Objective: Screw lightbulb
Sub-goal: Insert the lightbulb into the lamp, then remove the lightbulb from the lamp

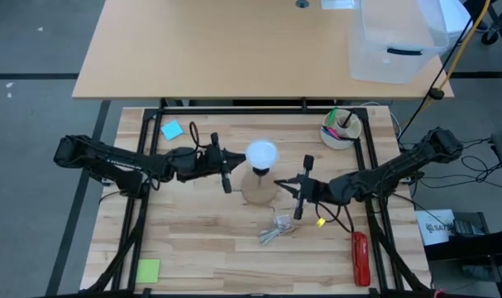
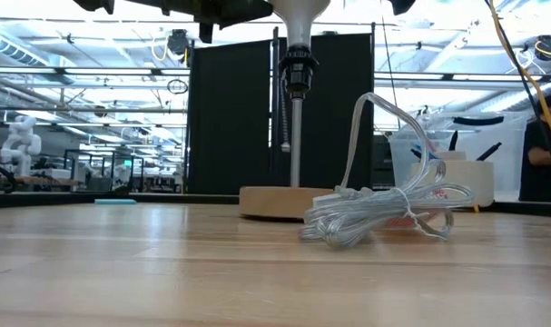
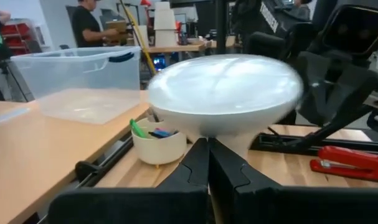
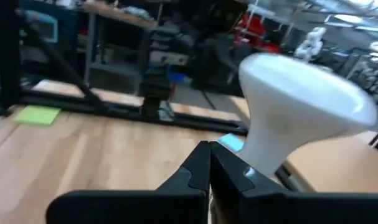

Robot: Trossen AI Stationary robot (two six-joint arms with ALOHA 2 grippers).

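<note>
Finds the lightbulb [image 1: 261, 153] globe-up at the table's middle, seated neck-down in the black socket [image 2: 297, 68] atop a thin post rising from the wooden base [image 2: 280, 202]; cannot tell how far threaded in. Looks upright in the low view, not tilted. Places the left gripper [image 1: 231, 168] just beside the lightbulb on its left, fingers pressed together and holding nothing, tips aimed at the neck below the globe without visibly touching. Places the right gripper [image 1: 294, 192] near on the opposite side, a little toward the table's front, likewise closed on nothing and pointing at the neck. Notes a coil of clear cable [image 2: 384, 213] lying on the wood just beside the base, toward the front, and a cup of pens [image 1: 340, 128] well apart toward the rear right. Reads as the turning step, or a pause within it, with the lightbulb in place and no grip on it. Calls next, probably, for spreading one pair of fingers, closing lightly round the globe or neck, and rotating about the post's axis, perhaps with the other gripper steadying socket or base. Warrants care against side pressure, likely to tip so tall and slim a stand, and against snagging the cable.
</note>
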